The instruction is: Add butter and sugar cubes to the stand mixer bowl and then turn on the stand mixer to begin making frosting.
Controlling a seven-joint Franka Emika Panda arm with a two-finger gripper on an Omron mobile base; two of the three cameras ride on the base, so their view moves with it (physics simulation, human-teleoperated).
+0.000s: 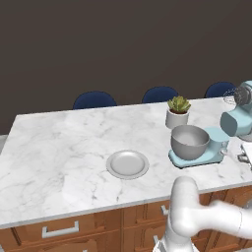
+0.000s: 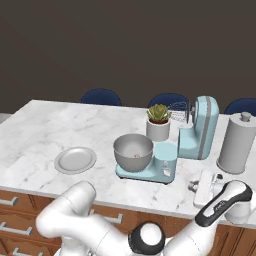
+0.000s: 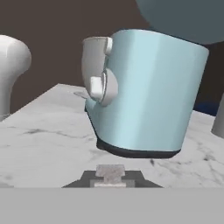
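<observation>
The light blue stand mixer (image 2: 199,131) stands at the counter's right with its head tilted back and the whisk raised. The grey stand mixer bowl (image 2: 133,151) rests on its flat base (image 1: 196,158). A tiny speck lies at the bowl's bottom, too small to name. The butter is out of view. My gripper (image 2: 194,187) hovers low over the counter just right of the mixer's base, also seen at the right edge (image 1: 244,157). In the hand view the blue column (image 3: 148,92) looms close, a white knob (image 3: 103,85) on its left side. My gripper (image 3: 110,171) is shut with nothing in it.
A shallow grey plate (image 1: 127,164) lies left of the mixer. A small white plant pot (image 2: 158,128) stands behind the bowl. A tall grey canister (image 2: 236,142) is right of the mixer. Blue chair backs (image 1: 94,100) line the far edge.
</observation>
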